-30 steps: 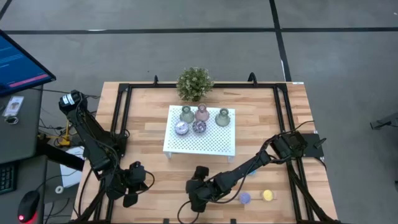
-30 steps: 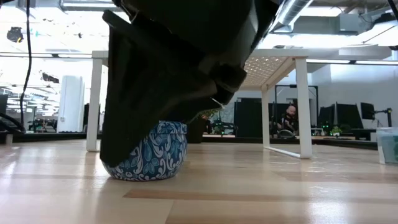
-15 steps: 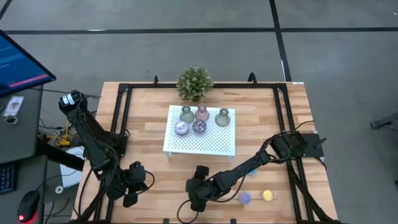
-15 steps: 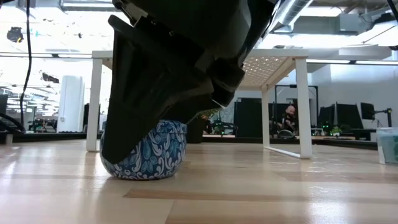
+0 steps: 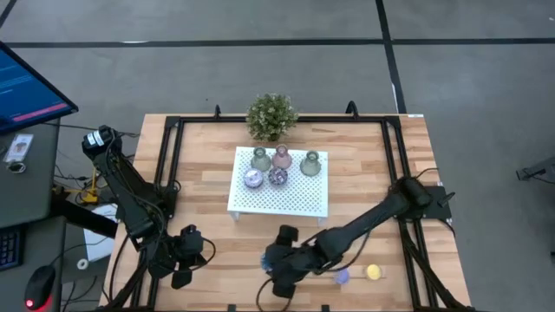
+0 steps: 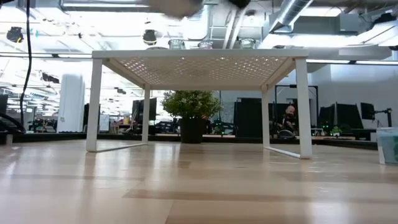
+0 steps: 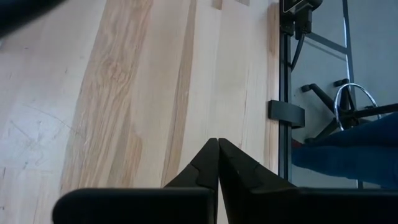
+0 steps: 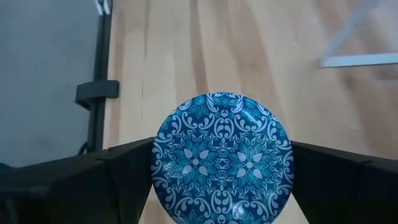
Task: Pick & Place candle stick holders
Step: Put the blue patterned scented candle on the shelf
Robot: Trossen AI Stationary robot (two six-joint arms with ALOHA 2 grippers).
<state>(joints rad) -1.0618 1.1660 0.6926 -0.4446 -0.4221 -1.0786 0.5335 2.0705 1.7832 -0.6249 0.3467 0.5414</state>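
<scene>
A pale wooden plank bench (image 6: 199, 193) is stretching across the lower part of the low view, its boards running left to right across the view. A white perforated rectangular tray on four thin white legs (image 6: 194, 58) is standing on it, and the rims of small pieces are peeking over its top edge, too little showing to tell them apart. A bushy green plant in a dark pot (image 6: 191, 112) is sitting beyond the tray, framed between its legs. A blurred dark and pale shape (image 6: 186, 5) is hanging at the top edge. Far back, a person (image 6: 288, 118) is sitting among dark monitors.
</scene>
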